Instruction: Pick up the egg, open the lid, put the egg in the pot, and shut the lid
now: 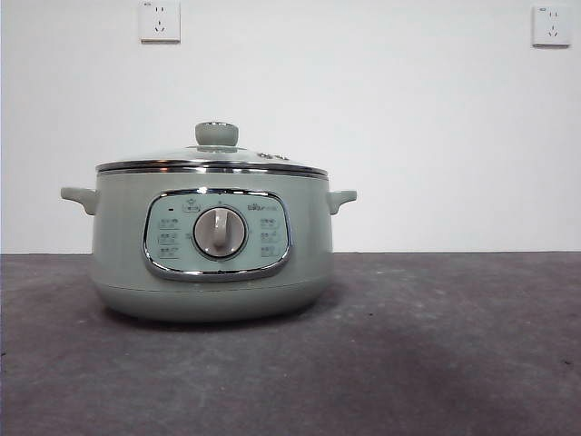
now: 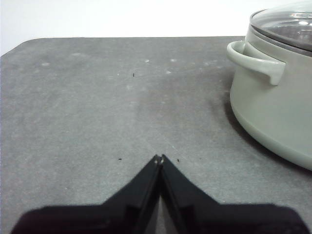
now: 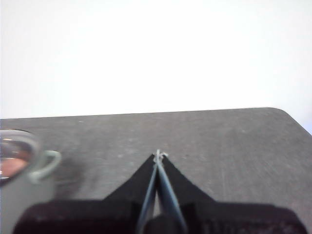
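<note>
the left gripper (image 2: 159, 158) has its jaws pressed together, holding nothing, above bare table (image 2: 97, 112); the pot (image 2: 273, 107) stands off to one side of it, the lid (image 2: 287, 22) seated on top. the right gripper (image 3: 159, 155) is likewise closed and empty, the pot's handle (image 3: 46, 163) well aside. the egg can be made out through the glass lid.

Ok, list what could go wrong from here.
The egg shows only through the pot's glass lid, so a pick is blocked by the lid. The lid sits on the pot; its small knob could slip from a pinch. Both the left gripper and right gripper are shut and must open first.
</note>
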Controlling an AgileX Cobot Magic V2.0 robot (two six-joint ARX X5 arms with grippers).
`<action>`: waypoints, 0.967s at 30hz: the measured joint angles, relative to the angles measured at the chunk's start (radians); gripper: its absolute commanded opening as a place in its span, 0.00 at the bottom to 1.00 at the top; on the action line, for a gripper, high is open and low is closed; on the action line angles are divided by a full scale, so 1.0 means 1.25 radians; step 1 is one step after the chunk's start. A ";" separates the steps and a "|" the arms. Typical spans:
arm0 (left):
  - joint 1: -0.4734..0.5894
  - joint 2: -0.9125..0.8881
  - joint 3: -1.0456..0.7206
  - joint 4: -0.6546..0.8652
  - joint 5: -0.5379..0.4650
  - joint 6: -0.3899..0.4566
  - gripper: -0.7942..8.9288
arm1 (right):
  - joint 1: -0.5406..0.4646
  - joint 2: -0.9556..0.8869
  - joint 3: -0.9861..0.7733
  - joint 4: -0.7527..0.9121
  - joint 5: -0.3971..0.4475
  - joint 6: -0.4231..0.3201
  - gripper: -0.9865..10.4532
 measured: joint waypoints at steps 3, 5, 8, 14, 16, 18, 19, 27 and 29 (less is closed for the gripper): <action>0.000 0.000 0.000 0.000 0.000 0.000 0.08 | -0.022 -0.056 -0.143 0.091 0.000 0.000 0.09; 0.000 0.000 0.000 0.000 0.000 0.000 0.08 | -0.027 -0.087 -0.220 0.126 0.000 0.000 0.09; 0.000 0.000 0.000 0.000 0.000 0.000 0.08 | -0.027 -0.129 -0.316 0.157 0.000 0.000 0.09; 0.000 0.000 0.000 0.000 0.000 0.000 0.08 | -0.027 -0.161 -0.410 0.162 0.000 -0.002 0.09; 0.000 0.000 0.000 0.000 0.000 0.000 0.08 | -0.027 -0.161 -0.424 0.162 0.000 -0.002 0.09; 0.000 0.000 0.000 0.000 0.000 0.000 0.08 | -0.027 -0.160 -0.429 0.164 0.000 -0.003 0.09; 0.000 0.000 0.000 0.000 0.000 0.000 0.08 | -0.027 -0.160 -0.429 0.163 0.000 -0.004 0.09; 0.000 0.000 0.000 0.000 0.000 0.000 0.08 | -0.027 -0.161 -0.429 0.165 0.000 -0.005 0.09; 0.000 0.000 0.000 0.000 0.000 0.000 0.08 | -0.027 -0.161 -0.429 0.165 0.000 -0.005 0.09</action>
